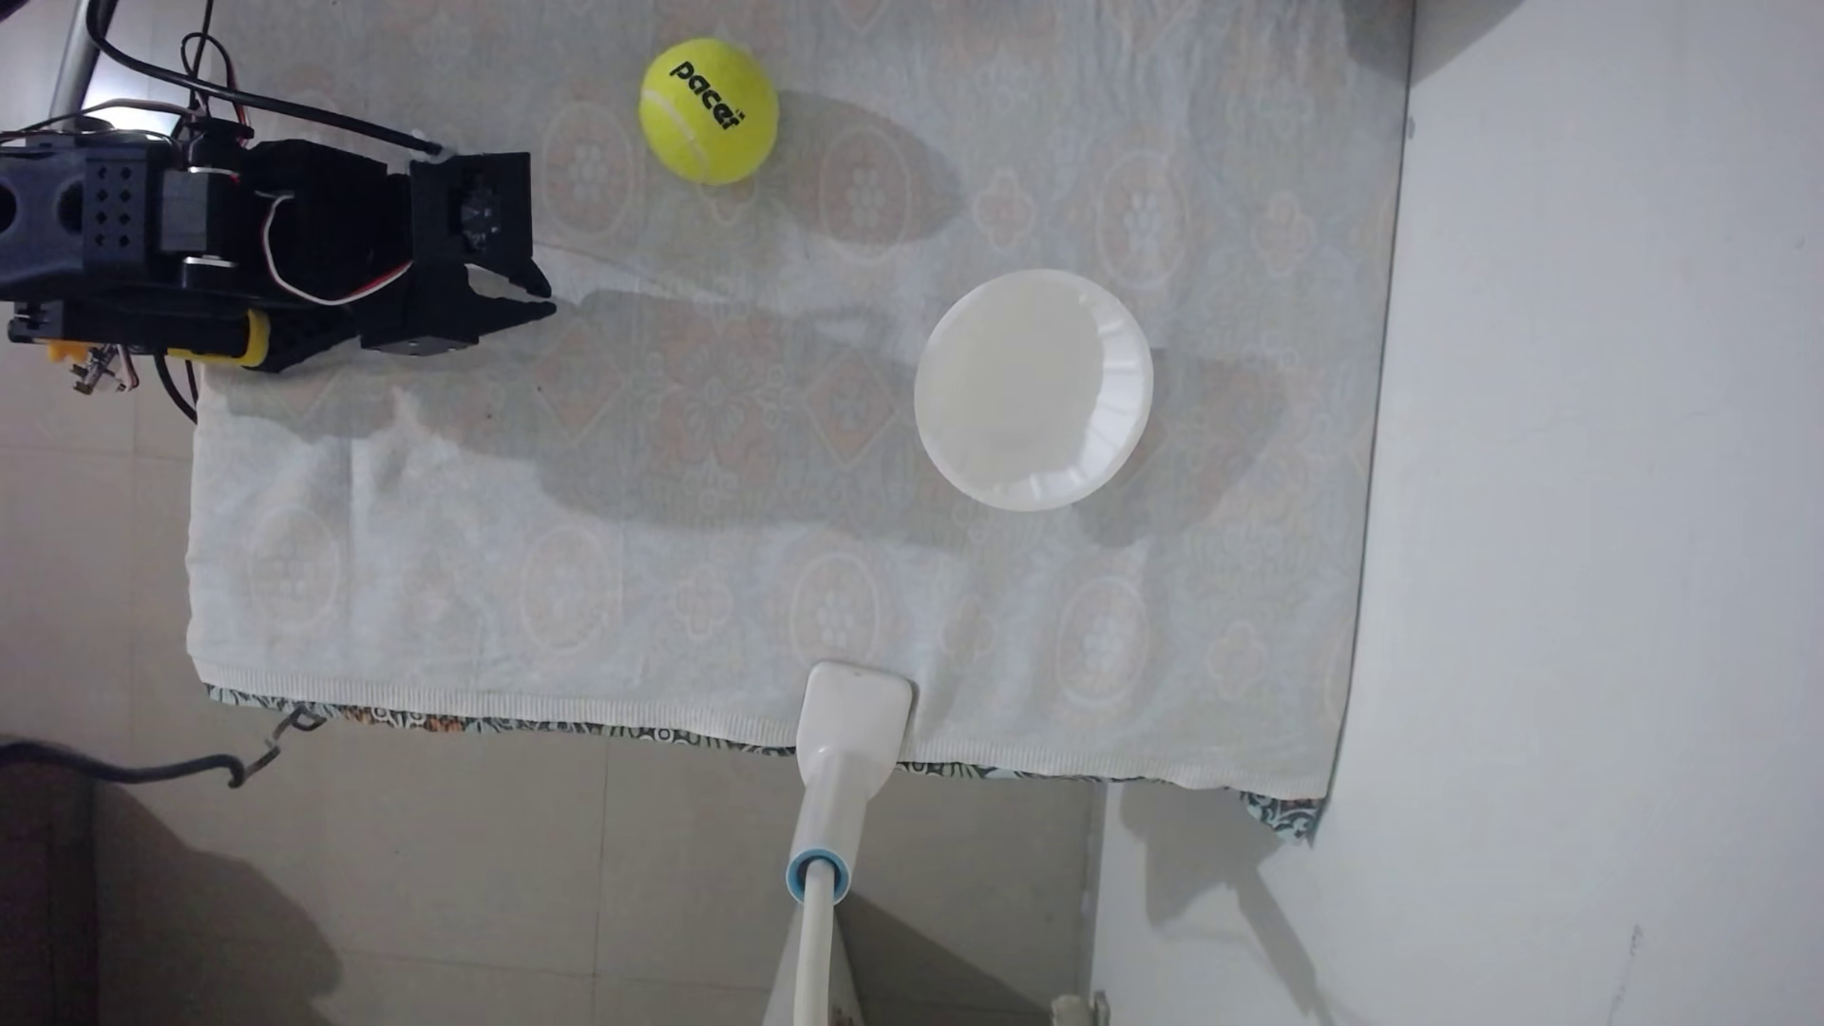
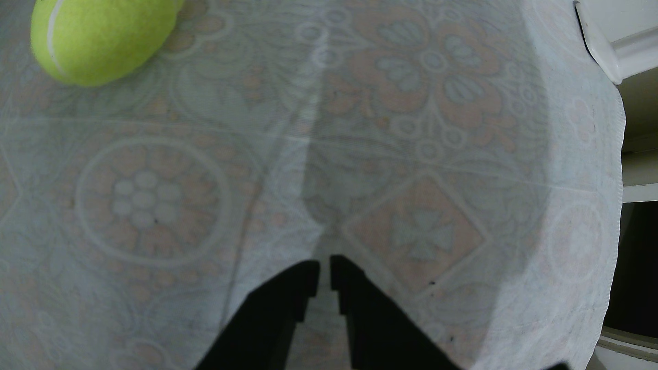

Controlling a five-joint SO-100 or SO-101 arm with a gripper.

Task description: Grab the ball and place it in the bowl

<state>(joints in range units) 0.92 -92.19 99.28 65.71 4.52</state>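
Pincer (image 1: 545, 298) of mine hangs nearly closed and empty over the cloth (image 1: 691, 552), ball (image 1: 709, 110) nearby, bowl (image 1: 1032, 389) well apart from both.

Fuzzy yellow-green ball (image 1: 709, 110) w/ black "pacer" lettering & white seam sits on the table at 12 o'clock in fixed view. White fluted-rim bowl (image 1: 1033, 390), upright, empty, lies at 4 o'clock from ball, well apart.

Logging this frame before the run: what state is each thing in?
tennis ball: resting free on the cloth, not gripped
bowl: upright, empty
pincer: nearly shut, a narrow gap at the tips, holding nothing
cloth: spread flat over the table
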